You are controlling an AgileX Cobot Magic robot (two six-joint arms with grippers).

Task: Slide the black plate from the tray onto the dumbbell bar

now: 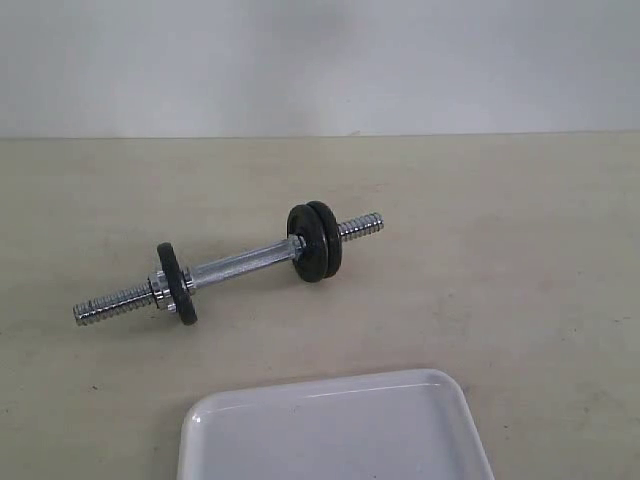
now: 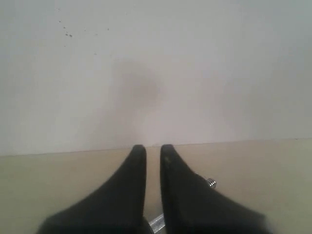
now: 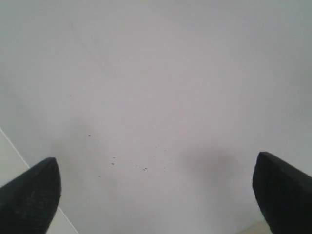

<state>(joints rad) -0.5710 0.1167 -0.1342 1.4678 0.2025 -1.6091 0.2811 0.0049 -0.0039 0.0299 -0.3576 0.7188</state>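
So the tray (image 1: 330,388) sits at the near edge of the tabletop (image 1: 520,260), a bit right of center and cut off by the frame. The part you can see is just plain glossy white. The weights are all over on the dumbbell bar (image 1: 240,267), which lies on the tabletop farther back, clear of the tray, at a slant with its left end nearer and its right end farther. A lone black plate (image 1: 176,283) sits toward the left end, just inside the threads. A pair of black plates (image 1: 316,241) sits face to face toward the right end, with the threaded tip poking out past them. They all look the same, so honestly I can't tell which one is the task's black plate, but every one of them is on the bar. Neither arm shows up in the exterior view. From the left wrist view, the left end effector (image 2: 152,150) points roughly level toward the far wall, pinched nearly together with only a thin slit and nothing in it, and slivers of chrome show just under its fingers (image 2: 170,185). The right end effector (image 3: 156,161) is spread wide with nothing between its fingers, facing a plain white wall.
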